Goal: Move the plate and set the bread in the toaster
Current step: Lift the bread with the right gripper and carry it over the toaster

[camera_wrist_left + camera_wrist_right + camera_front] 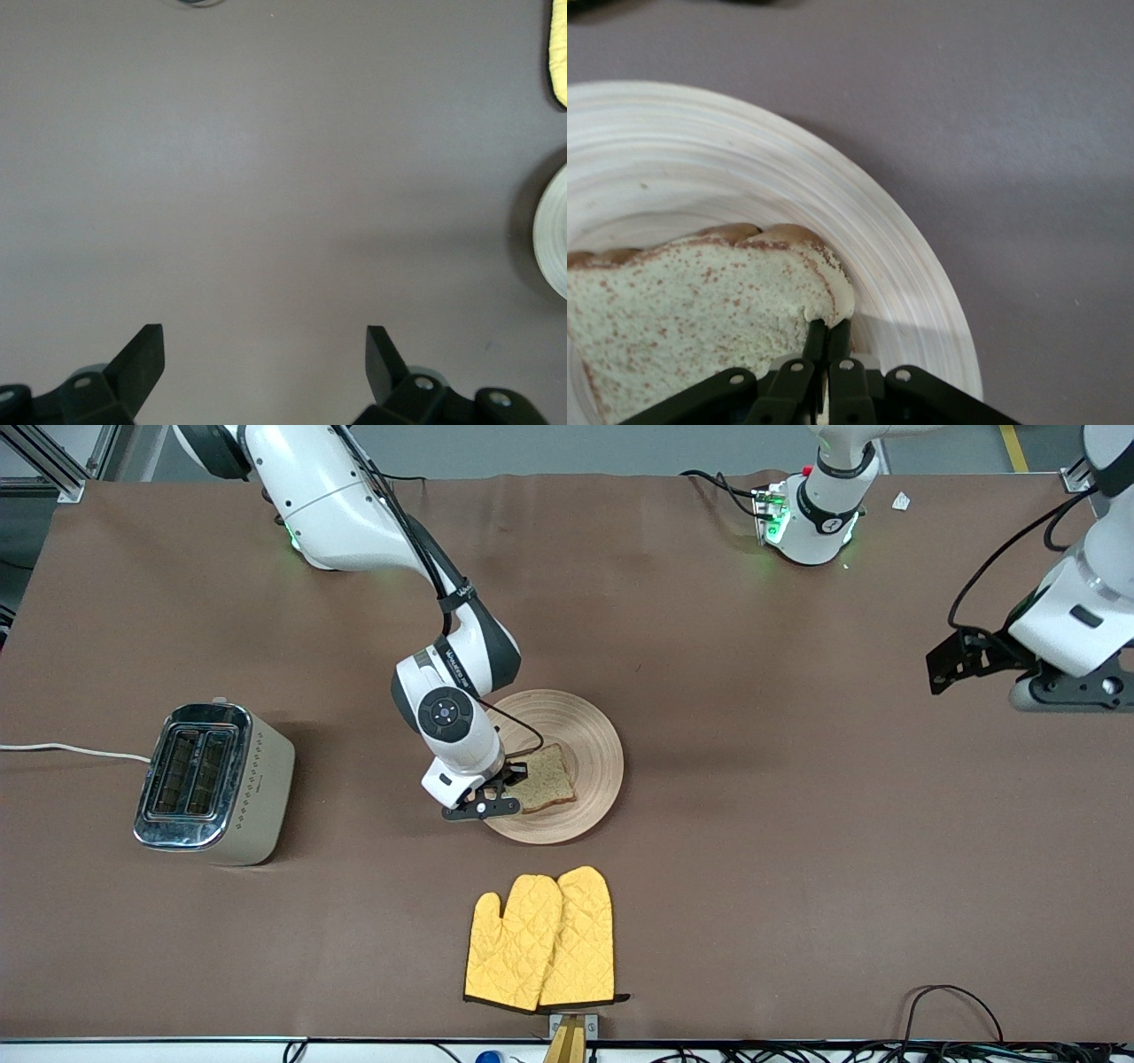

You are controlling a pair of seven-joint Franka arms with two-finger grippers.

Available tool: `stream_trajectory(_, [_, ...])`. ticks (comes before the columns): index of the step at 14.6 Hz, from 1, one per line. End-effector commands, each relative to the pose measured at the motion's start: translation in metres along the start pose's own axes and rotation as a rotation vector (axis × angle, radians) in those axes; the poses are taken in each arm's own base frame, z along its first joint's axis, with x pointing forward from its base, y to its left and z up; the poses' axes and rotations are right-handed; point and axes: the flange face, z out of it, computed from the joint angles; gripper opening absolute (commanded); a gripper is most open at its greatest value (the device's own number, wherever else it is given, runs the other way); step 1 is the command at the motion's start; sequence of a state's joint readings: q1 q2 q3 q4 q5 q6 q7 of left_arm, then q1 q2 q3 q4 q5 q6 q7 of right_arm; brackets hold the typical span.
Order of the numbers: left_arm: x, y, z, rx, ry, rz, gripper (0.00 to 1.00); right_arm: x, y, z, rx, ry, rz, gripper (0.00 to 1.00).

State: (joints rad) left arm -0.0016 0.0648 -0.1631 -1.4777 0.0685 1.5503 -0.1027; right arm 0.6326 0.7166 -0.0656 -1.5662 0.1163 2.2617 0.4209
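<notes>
The pale wooden plate [594, 735] lies mid-table with the slice of brown speckled bread [545, 779] on its part nearer the front camera. My right gripper [507, 786] is low at the plate's rim toward the toaster. In the right wrist view the right gripper [830, 332] is shut on a corner of the bread [700, 301], over the plate [904, 266]. The chrome-topped toaster [213, 779] stands toward the right arm's end of the table, slots up and empty. My left gripper [1072, 691] waits open over bare table at the left arm's end; the left wrist view shows it [266, 341] empty.
A pair of yellow oven mitts [542, 939] lies nearer the front camera than the plate. The toaster's white cord [71, 749] runs off the table's end. The left wrist view catches the plate's rim [554, 230] and a mitt's edge [558, 53].
</notes>
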Motion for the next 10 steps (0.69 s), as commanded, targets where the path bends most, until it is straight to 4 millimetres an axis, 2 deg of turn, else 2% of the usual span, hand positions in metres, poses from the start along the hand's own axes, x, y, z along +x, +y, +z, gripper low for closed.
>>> stream_trajectory(1, [-0.025,0.0,-0.002,-0.012,-0.016,-0.008,1.0,0.005,0.019,-0.046,-0.075,-0.069,0.013,0.0])
stream_trajectory(3, [-0.03,-0.007,-0.001,-0.01,-0.037,-0.019,1.0,0.012,0.046,-0.097,-0.114,-0.111,0.053,0.0])
stream_trajectory(5, [-0.033,-0.01,-0.004,-0.023,-0.063,-0.018,1.0,0.022,0.087,-0.142,-0.152,-0.12,0.104,0.0])
stream_trajectory(7, [-0.032,-0.028,-0.007,-0.046,-0.059,-0.053,1.0,0.024,0.136,-0.186,-0.254,-0.103,0.07,0.0])
stream_trajectory(10, [-0.032,-0.033,-0.009,-0.054,-0.055,-0.065,1.0,0.022,0.194,-0.23,-0.4,-0.102,0.021,0.0])
